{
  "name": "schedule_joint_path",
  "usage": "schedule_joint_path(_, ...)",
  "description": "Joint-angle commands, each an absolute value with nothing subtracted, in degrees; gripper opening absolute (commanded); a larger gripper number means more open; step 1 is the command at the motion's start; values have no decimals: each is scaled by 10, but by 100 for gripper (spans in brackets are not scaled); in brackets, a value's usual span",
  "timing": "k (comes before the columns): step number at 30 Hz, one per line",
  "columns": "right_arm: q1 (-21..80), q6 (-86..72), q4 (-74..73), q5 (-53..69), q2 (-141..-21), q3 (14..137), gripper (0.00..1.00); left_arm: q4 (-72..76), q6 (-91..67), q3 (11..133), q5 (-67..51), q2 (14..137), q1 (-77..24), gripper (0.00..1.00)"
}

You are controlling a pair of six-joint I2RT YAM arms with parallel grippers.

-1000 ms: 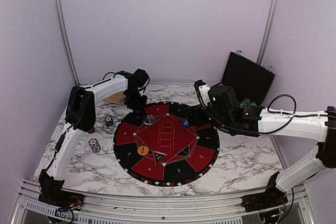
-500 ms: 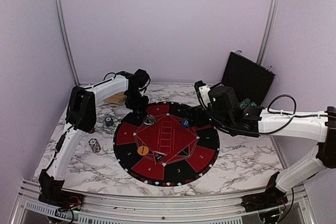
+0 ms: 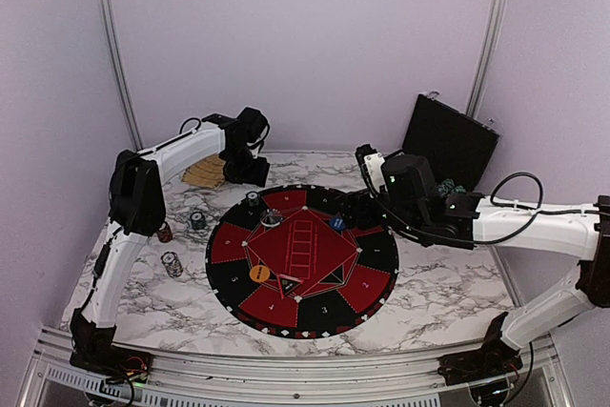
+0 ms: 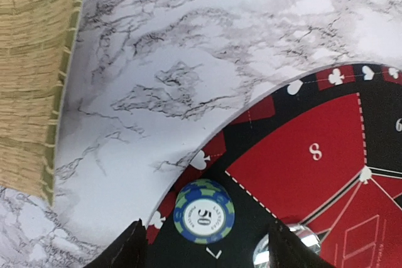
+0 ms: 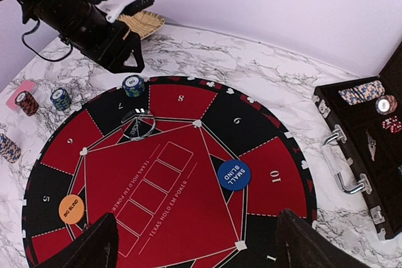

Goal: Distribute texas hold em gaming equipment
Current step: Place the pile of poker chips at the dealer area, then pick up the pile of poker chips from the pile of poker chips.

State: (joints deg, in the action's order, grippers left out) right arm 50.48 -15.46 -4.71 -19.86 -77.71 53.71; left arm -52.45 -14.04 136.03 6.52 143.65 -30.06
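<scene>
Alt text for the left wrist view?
A blue-and-green poker chip marked 50 sits on the black edge of the round red-and-black mat, framed by the open fingers of the left gripper. A woven straw tray sits left on the marble table.

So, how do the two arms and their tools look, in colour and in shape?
The left arm and the right arm both have white tube-like links, bulky black joints and thin black cables looping outside. The left tool and the right tool have plain black, wedge-shaped fingers.

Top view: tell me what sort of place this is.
Probably a robot test cell staged for poker: aluminium posts, a marble-look table, a round Hold'em mat, an open chip case.
</scene>
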Motion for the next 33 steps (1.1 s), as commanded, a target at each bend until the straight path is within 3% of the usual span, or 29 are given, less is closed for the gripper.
schedule_joint_path(1,499,-167,-60,-203,-762,539,84,-530,-150,1315,80,1337,-302,68)
schedule_joint_path(13,499,-172,-65,-179,-769,536,85,-398,-193,936,75,1084,-260,70)
schedule_joint_path(18,499,-172,-62,-168,-779,539,85,-369,-197,832,67,1025,-231,71)
schedule_joint_path(24,500,-174,-55,-155,-787,543,85,-345,-199,769,53,998,-205,72)
schedule_joint_path(33,500,-179,-53,-155,-786,542,85,-336,-189,774,41,1048,-194,73)
